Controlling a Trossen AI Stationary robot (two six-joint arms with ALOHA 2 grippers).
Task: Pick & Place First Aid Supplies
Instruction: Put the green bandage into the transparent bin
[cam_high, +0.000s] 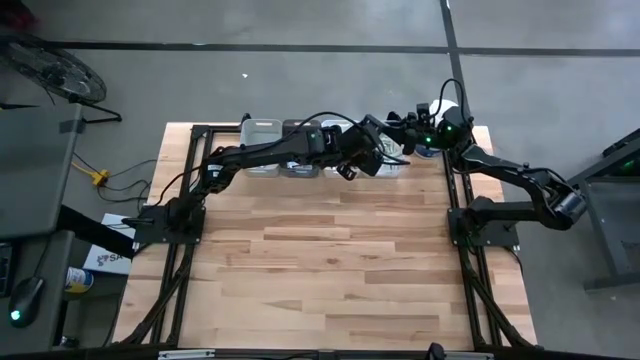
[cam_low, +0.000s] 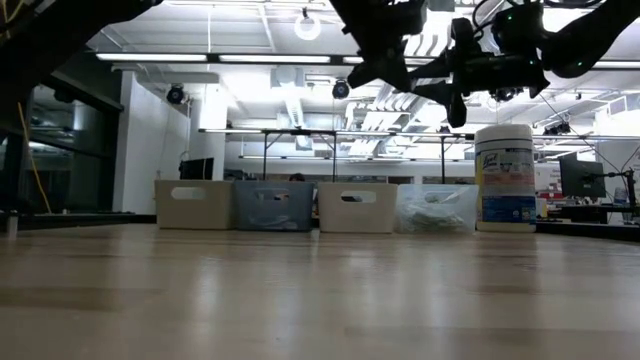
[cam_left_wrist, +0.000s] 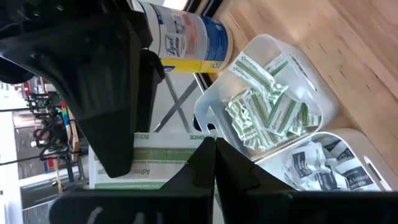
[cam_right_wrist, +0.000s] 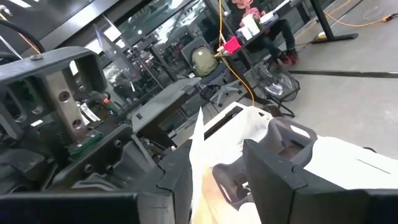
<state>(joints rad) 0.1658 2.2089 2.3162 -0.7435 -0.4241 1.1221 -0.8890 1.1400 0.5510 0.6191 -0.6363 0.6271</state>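
1. We see the left gripper (cam_high: 350, 165) clenched shut over the clear bin (cam_left_wrist: 311, 81) – apparently clamping a flat packet (cam_left_wrist: 149, 165).
2. The right gripper (cam_high: 400, 128) hovers beside that bin, fingers still parted around a white sheet (cam_right_wrist: 224, 143) – likely a handover.
3. Green-striped packets (cam_left_wrist: 267, 112) fill the bin.

Four bins (cam_low: 316, 206) stand in a row along the worktop's (cam_high: 330, 260) far edge, the canister (cam_low: 505, 177) just right of them. The packets (cam_left_wrist: 268, 111) lie in the rightmost bins. Both grippers hang above the row's right end.
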